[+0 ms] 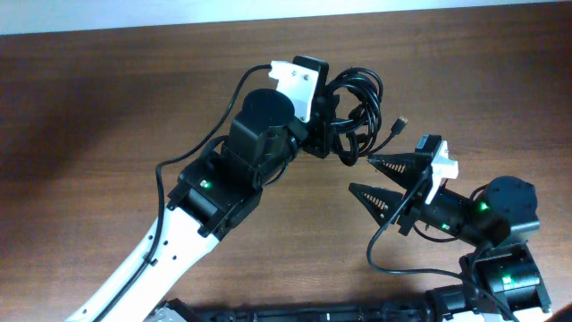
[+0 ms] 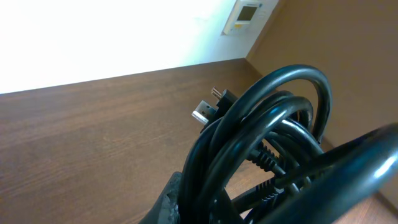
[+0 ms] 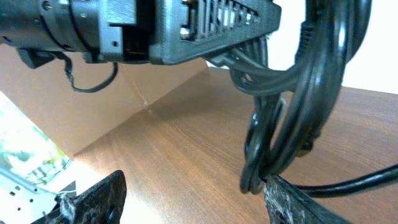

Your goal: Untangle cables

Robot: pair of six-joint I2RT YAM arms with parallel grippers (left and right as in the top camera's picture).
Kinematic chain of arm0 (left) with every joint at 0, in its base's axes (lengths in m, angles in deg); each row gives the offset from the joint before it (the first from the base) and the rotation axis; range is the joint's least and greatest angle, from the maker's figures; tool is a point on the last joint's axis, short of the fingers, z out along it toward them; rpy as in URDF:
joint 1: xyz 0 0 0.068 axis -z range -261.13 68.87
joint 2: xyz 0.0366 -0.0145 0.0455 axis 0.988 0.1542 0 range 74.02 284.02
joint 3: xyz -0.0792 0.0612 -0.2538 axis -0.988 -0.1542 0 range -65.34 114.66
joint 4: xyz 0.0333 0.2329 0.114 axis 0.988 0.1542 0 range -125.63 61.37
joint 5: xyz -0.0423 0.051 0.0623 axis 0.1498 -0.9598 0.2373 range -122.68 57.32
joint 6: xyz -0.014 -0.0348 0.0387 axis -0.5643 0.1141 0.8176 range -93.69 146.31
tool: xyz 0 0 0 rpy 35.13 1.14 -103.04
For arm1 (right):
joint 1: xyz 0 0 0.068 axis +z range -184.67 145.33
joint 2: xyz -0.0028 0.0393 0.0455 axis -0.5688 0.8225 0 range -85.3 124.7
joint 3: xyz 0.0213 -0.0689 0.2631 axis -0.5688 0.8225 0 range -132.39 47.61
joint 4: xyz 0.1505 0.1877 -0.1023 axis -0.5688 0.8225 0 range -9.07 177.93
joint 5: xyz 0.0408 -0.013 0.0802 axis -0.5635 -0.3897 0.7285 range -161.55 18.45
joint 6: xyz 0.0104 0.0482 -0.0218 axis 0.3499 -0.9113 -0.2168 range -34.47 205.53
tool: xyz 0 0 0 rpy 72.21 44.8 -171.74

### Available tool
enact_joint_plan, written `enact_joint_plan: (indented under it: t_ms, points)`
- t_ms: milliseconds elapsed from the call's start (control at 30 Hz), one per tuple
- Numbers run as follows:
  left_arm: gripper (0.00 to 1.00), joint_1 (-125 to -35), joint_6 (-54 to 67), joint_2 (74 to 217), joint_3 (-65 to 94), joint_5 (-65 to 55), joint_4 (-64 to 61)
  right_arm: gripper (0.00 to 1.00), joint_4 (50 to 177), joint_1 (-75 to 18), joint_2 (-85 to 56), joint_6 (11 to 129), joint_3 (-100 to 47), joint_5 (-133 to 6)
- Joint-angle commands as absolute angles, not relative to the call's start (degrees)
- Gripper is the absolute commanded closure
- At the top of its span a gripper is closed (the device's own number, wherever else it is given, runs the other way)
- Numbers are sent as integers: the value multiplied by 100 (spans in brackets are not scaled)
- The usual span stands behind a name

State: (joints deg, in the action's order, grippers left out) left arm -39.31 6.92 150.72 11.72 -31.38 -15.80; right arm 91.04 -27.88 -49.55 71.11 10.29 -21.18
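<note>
Glossy black cables [image 2: 292, 74] crowd my left wrist view, plugs [image 2: 208, 111] poking out. Overhead and my right wrist view show my left tool [image 1: 329, 134] clenching the bundle and my right tool [image 1: 360, 173] released.

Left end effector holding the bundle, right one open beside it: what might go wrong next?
1. The right end effector has a finger by the stacked loops of the cables; closing may catch several strands.
2. A pull could drag the bundle out of the shut left end effector.
</note>
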Motion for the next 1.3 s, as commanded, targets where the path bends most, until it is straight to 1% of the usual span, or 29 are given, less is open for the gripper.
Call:
enact_joint_plan:
  t_ms: [0,267,333,533,600,633,667,767,833,967,1100,1200,1233,1267]
  points:
    - [100,-3948,486,14928,1333,-3016,-1671,30,9027,-2792,-4951,7113,1047,-1952]
    - [100,-3931,488,14933,1333,-2624,-1669,31,8938,-2792,-4940,7111,1047,-1967]
    - [100,-3869,488,14933,1333,-2624,-1665,34,8900,-2792,-4940,7111,1047,-1967]
    - [100,-3620,490,14933,1333,-2627,-1652,36,8826,-2792,-4940,7109,1047,-1965]
    - [100,-3533,493,14933,1331,-2651,-1634,40,8791,-2792,-4940,7024,1047,-1965]
    - [100,-3513,493,14933,1331,-2673,-1628,47,8763,-2792,-4940,6956,1047,-1963]
    - [100,-3511,493,14944,1331,-2675,-1628,60,8747,-2792,-4940,6956,1047,-1961]
    - [100,-3511,490,14978,1331,-2668,-1625,81,8750,-2792,-4940,6958,1047,-1965]
    - [100,-3511,490,14998,1329,-2668,-1625,96,8750,-2792,-4940,6958,1047,-1965]
    - [100,-3511,490,15003,1331,-2705,-1630,96,8752,-2792,-4940,6958,1047,-1961]
    - [100,-3511,488,15003,1331,-3129,-1628,96,8752,-2792,-4940,6965,1047,-1847]
    - [100,-3515,488,15003,1331,-3210,-1630,96,8761,-2795,-4940,6963,1047,-1969]
    - [100,-3515,488,15003,1331,-3217,-1628,90,8798,-2795,-4940,6960,1047,-2107]
    - [100,-3515,488,15003,1331,-3256,-1628,76,8876,-2799,-4940,6958,1047,-2295]
